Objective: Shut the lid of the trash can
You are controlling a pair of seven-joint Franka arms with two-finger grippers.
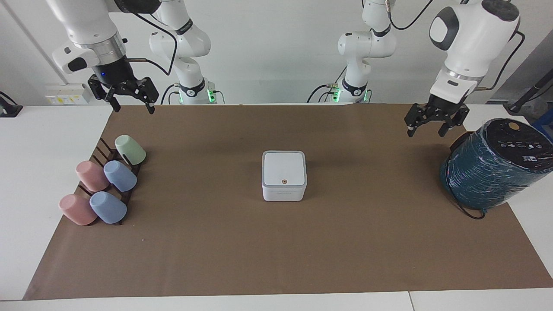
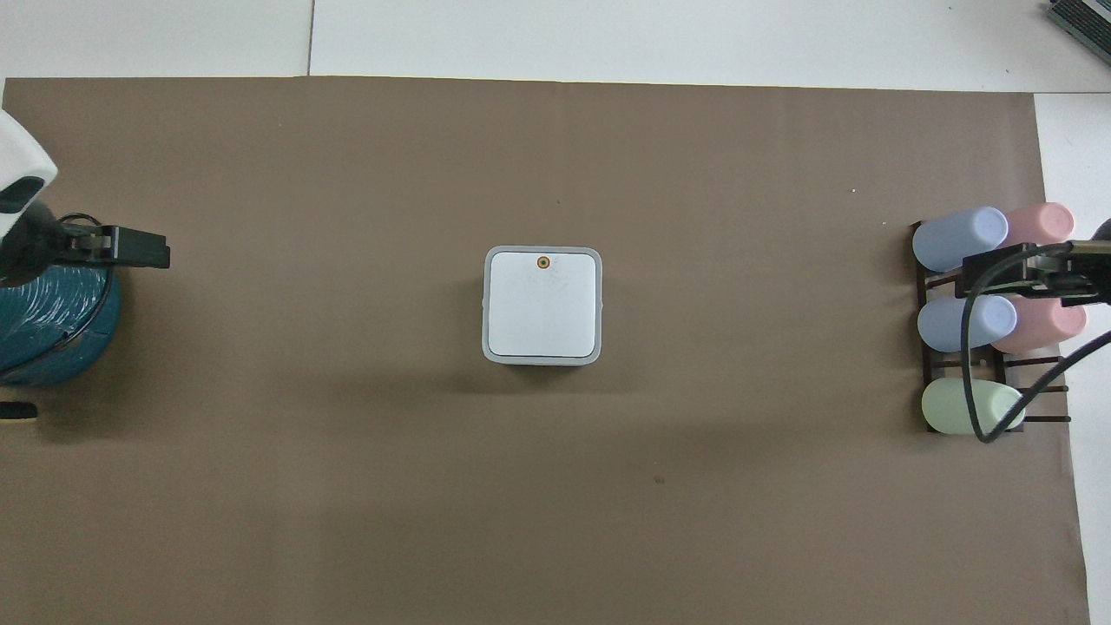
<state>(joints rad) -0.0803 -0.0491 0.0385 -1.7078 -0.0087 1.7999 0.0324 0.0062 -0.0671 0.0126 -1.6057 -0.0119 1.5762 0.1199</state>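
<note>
The trash can (image 1: 284,192) is a small white cube in the middle of the brown mat. Its lid (image 1: 284,168) lies flat and shut on the grey rim, orange dot up; it also shows in the overhead view (image 2: 542,308). The blue strip is hidden. My left gripper (image 1: 425,132) is open and empty, up in the air over the mat beside the teal spool, well clear of the trash can; it also shows in the overhead view (image 2: 146,250). My right gripper (image 1: 133,109) is open and empty, raised near the cup rack, where the right arm waits.
A large teal wrapped spool (image 1: 492,166) stands at the left arm's end of the table. A dark rack (image 1: 110,155) with several pastel cups (image 1: 119,176) lying on it stands at the right arm's end. The brown mat (image 1: 276,250) covers most of the table.
</note>
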